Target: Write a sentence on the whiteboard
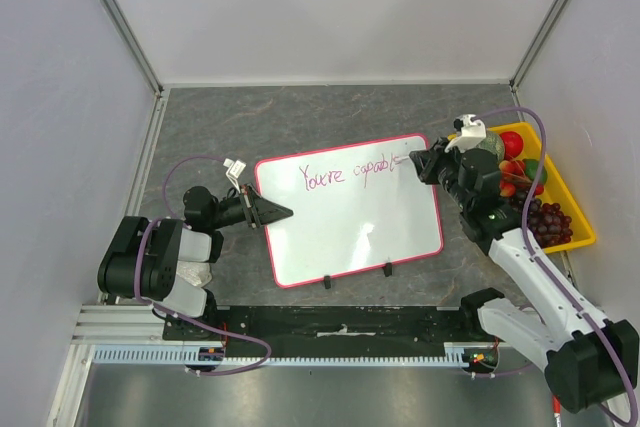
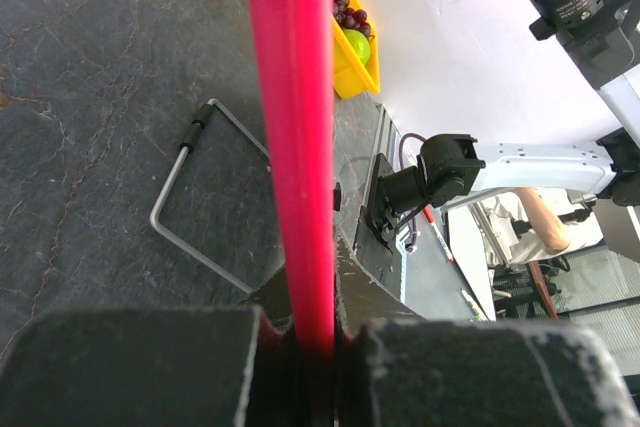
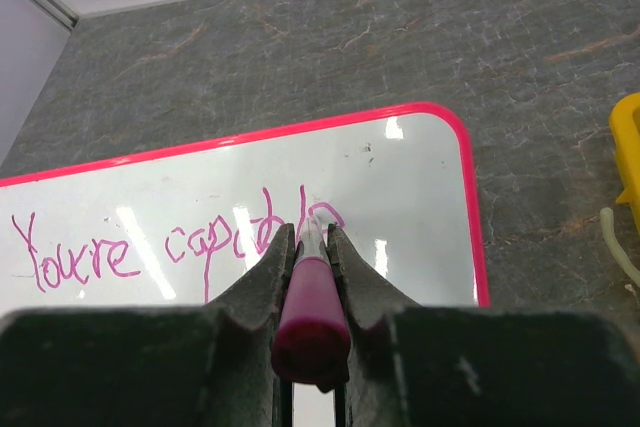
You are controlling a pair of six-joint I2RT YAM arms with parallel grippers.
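Note:
The whiteboard (image 1: 350, 232), white with a pink-red rim, stands propped at a tilt in the middle of the table. Two black clips (image 1: 326, 278) sit on its near edge. The sentence (image 1: 350, 173) is one purple-magenta line along the far edge, reading about "You're capable". My left gripper (image 1: 280, 214) is shut on the board's left rim, which shows as a pink bar (image 2: 290, 147) between the jaws (image 2: 312, 332). My right gripper (image 1: 415, 160) is shut on a magenta marker (image 3: 312, 307). The marker's tip touches the board (image 3: 420, 207) at the end of the writing (image 3: 180, 247).
A yellow tray (image 1: 585, 237) with grapes (image 1: 548, 219) and other fruit stands at the right, close to my right arm. A bent wire frame (image 2: 190, 207) lies on the grey tabletop under the board. Enclosure walls stand at the left, back and right.

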